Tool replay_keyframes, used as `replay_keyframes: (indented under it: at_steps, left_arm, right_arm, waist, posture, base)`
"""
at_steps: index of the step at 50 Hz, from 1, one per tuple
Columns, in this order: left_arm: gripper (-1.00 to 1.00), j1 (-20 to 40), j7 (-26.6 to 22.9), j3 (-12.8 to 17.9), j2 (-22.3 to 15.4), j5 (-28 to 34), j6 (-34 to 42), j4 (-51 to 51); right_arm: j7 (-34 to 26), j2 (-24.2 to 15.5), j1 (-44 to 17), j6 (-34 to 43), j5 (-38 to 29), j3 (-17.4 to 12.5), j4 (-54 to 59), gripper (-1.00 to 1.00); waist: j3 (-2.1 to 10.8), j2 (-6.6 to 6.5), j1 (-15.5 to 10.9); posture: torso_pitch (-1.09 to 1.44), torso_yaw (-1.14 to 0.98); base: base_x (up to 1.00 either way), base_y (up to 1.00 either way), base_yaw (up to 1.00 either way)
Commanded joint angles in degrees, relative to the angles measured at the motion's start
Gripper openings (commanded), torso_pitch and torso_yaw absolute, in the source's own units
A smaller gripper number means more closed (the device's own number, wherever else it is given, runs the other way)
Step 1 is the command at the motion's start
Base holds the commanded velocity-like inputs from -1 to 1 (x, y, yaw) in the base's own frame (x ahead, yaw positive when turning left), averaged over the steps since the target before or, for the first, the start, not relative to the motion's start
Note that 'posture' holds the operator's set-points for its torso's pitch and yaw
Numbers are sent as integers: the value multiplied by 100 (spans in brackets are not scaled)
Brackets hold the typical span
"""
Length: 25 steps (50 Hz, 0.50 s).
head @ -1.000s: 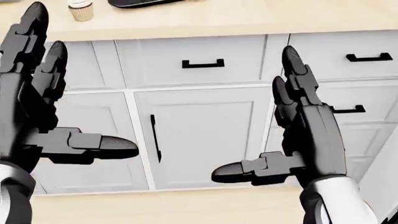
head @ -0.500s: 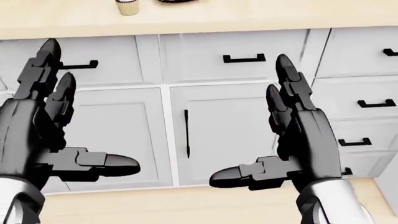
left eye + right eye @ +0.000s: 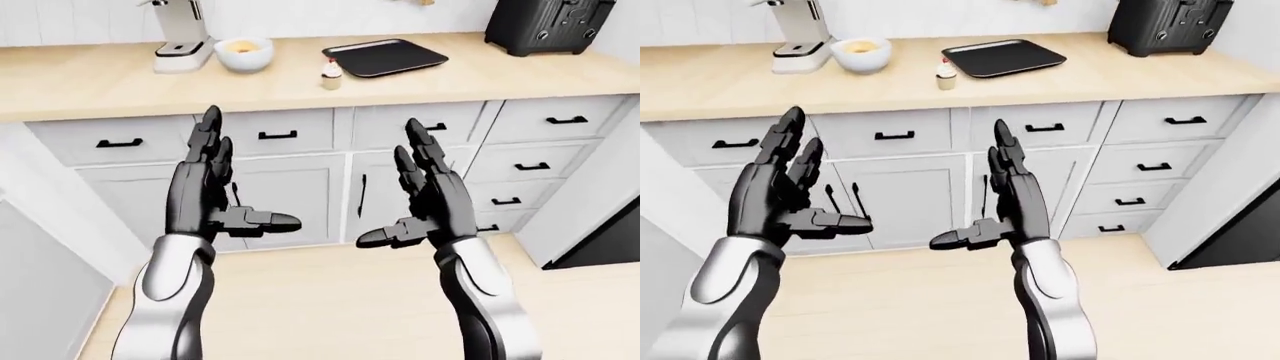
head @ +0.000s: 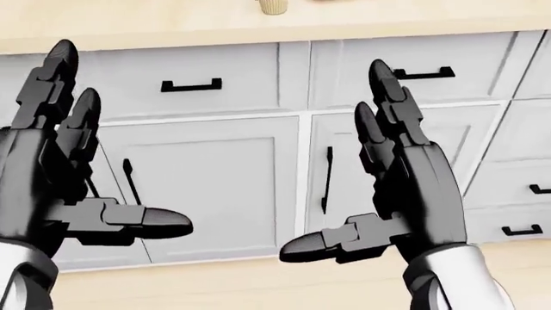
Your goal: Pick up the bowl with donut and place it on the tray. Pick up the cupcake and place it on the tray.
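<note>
Two hands, left [image 3: 215,202] and right [image 3: 430,202], you hold spread wide and empty over white cabinets [image 3: 300,180]. On the bench [image 3: 120,86], the bowl [image 3: 244,53] sits by the far edge, the cupcake [image 3: 330,76] beside the tray's [image 3: 385,57] near-left corner; a mixer [image 3: 181,34] stands left, a toaster [image 3: 548,24] right.

Eye views overlook the counter [image 3: 90,86] from afar; head view — closer, downward.

honestly can't read a single thing here, no labels, brand names, numbers or signs on anything. the black appliance [image 3: 548,27] and the white machine [image 3: 181,36] on the counter [image 3: 90,82] look totally plain, same with the drawer fronts [image 3: 280,133]
</note>
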<state>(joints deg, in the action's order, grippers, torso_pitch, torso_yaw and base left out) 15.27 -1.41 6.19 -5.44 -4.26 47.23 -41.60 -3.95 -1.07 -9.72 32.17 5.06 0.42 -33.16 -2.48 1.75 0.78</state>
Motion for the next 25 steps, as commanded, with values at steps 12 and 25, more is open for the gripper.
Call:
replay_keyframes:
  at_steps: [12, 25]
  left_arm:
    - [100, 555, 17, -3, -126, 80, 192, -181]
    - [100, 776, -56, 135, -252, 25, 249, -121]
  right_arm:
    - [11, 5, -238, -174, 55, -51, -256, 100]
    - [280, -116, -460, 115, 557, -355, -706, 100]
  waist:
    - [40, -597, 10]
    - [17, -302, -200]
  posture:
    - [0, 0]
    - [0, 0]
  base:
    - [0, 46, 0]
    - [37, -10, 0]
